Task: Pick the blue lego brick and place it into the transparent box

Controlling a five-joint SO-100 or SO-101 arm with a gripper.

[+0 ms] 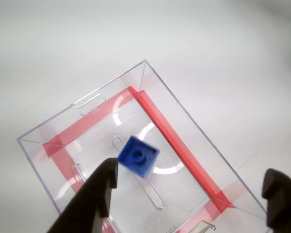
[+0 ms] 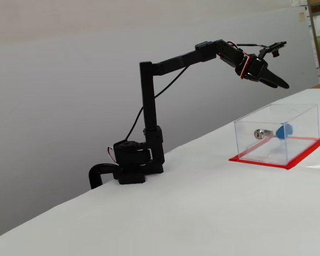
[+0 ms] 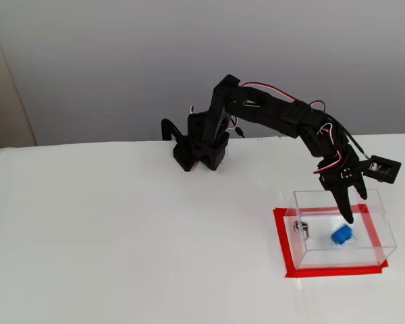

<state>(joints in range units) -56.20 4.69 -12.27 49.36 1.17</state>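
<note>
While the arm hangs over the box, each view reads as follows.

Wrist view: small bright blue plastic lego brick (image 1: 138, 155), studded, tilted, inside the clear acrylic rectangular transparent box (image 1: 184, 116); whether it has landed on the floor I cannot tell. Black two-finger gripper (image 1: 194, 187) has its fingers spread wide, empty.

A fixed view: box near the white table's (image 2: 149, 213) far right edge; brick (image 2: 283, 130) beside a silver lock cylinder (image 2: 260, 133).

Another fixed view: red flat base (image 3: 324, 272) frames the smooth walls; one fingertip dips near the rim.

Risk: pulling away low could catch the thin wall and shove the light box.

Wrist looks down closely; fixed views: side, high front.
</note>
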